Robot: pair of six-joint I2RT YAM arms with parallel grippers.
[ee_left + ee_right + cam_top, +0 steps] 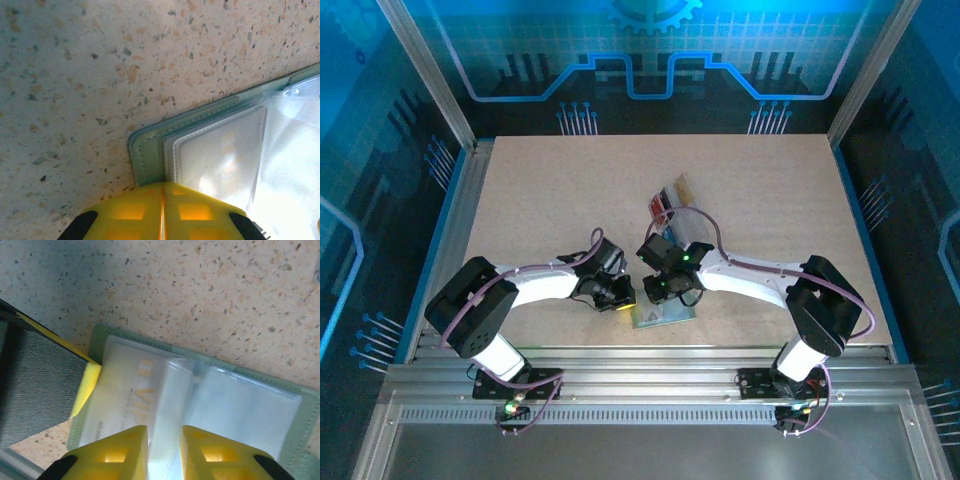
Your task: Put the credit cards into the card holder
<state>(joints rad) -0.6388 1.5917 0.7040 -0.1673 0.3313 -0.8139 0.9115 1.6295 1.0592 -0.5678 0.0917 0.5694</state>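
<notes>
The left pincer (pixel 162 214) is clenched with nothing between its tips, which sit on a corner of the holder (pixel 149 159), seemingly pinning it. The right pincer (pixel 165 450) stands parted over the middle of the open holder, a clear sleeve leaf (pixel 172 390) rising into its gap. I judge it released rather than gripping so thin a leaf.

In the top view the holder lies on the surface (pixel 560 190) at its 6 o'clock edge, long axis running 9 to 3, with the left pincer at its 9 o'clock end and the right over its 12 o'clock side. The loose cards (pixel 672 200) sit at 12 o'clock from the holder, just behind the right pincer but apart from the left. The right arm is nearer them, so the next fetch looks like its job.

The right wrist view shows a tan-gold card (pixel 127 402) already inside a sleeve. The top view hides this under the arms, and the left wrist view gives glare there.
</notes>
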